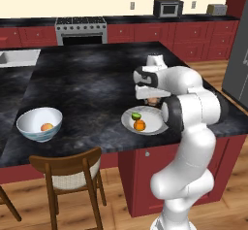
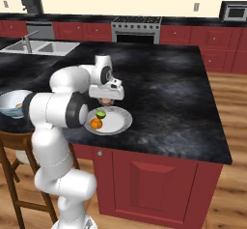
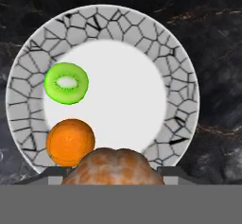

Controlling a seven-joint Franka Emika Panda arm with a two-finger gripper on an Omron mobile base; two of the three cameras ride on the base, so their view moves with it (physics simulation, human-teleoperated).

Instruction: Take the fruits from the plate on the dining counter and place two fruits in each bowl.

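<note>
My gripper (image 1: 154, 100) hangs just above the far edge of the plate (image 1: 156, 123), shut on a tan-brown fruit (image 3: 113, 167); its fingertips are visible on either side of that fruit in the hand view. On the grey-white plate (image 3: 184, 86) lie a green kiwi (image 3: 66, 83) and an orange fruit (image 3: 70, 142), side by side on its left half. The plate rests near the front edge of the black dining counter (image 1: 87, 83). At the counter's left stands a white bowl (image 1: 29, 122) with a peach-pink fruit (image 1: 47, 126) inside. The right base view shows the gripper (image 2: 105, 100), plate (image 2: 119, 119) and bowl (image 2: 7, 102).
A wooden chair (image 1: 68, 168) stands in front of the counter, below the bowl. A sink (image 2: 41, 47) is set into the counter at the far left. Stove (image 1: 81, 27), microwave (image 1: 167, 8) and red cabinets line the back wall.
</note>
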